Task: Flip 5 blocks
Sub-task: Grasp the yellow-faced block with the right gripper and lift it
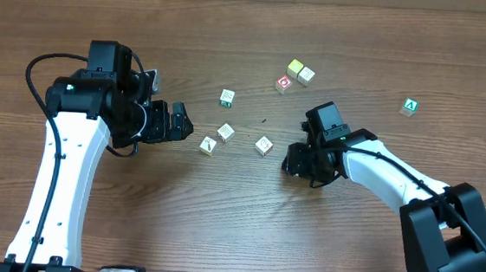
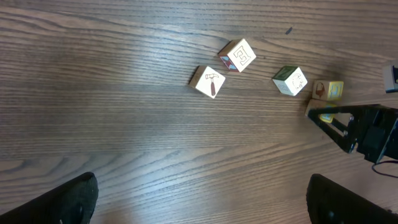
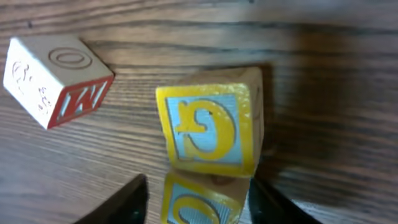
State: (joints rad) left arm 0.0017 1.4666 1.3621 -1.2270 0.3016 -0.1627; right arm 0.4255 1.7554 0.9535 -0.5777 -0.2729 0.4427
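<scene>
Several pale blocks lie mid-table: one, one, one and one. My right gripper is low over the table just right of them. In the right wrist view a block with a yellow and blue face sits between the fingers of my right gripper. Wood shows between it and the left finger, and the right finger is close beside it. A block with a red M lies apart at the upper left. My left gripper hovers open and empty left of the blocks.
A red-faced cube and two pale cubes sit at the back. A green cube with a white A lies far right. In the left wrist view, three blocks lie ahead of the left gripper.
</scene>
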